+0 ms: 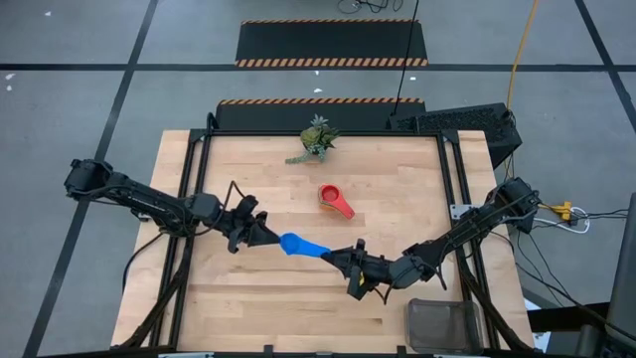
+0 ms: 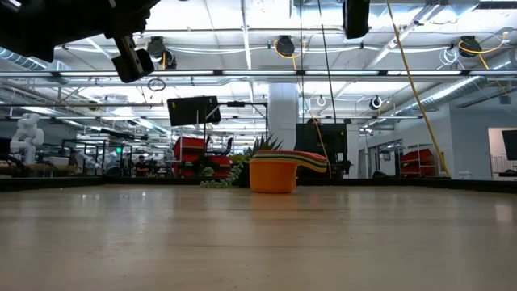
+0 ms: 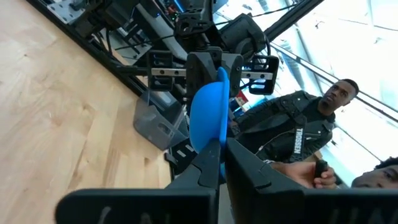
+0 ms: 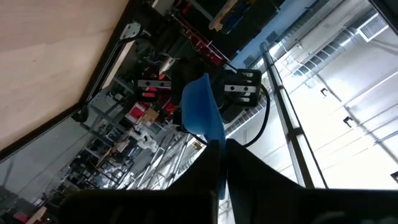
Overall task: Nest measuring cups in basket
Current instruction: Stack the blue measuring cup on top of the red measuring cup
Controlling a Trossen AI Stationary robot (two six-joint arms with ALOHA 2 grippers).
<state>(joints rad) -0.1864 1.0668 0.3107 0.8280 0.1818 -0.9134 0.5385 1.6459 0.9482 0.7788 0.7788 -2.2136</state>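
A blue measuring cup (image 1: 298, 244) hangs above the middle of the table between my two grippers. My left gripper (image 1: 276, 240) comes from the table's left and is shut on the cup's bowl end. My right gripper (image 1: 329, 256) comes from the right and is shut on its handle end. Several more measuring cups sit nested in a stack (image 1: 335, 199), orange bowl (image 2: 273, 175) at the bottom, standing on the table farther back. The grey see-through plastic basket (image 1: 444, 323) stands at the near right corner. My left gripper pinches the rim of the cup's bowl (image 3: 213, 148) between its two fingers. The fingers lie level and come from the table's left. The cup is lifted clear of the table. My right gripper pinches the cup's flat handle (image 4: 216, 138) between its two fingers. These fingers lie level, come from the table's right and run along the handle. The cup stretches away from them toward the left gripper.
A small green plant sprig (image 1: 316, 139) lies near the far edge. Black frame rails (image 1: 454, 189) run along the table's left and right sides. Beyond the table a person in a dark jacket (image 3: 298, 130) stands, with a hand (image 3: 305, 174) in view.
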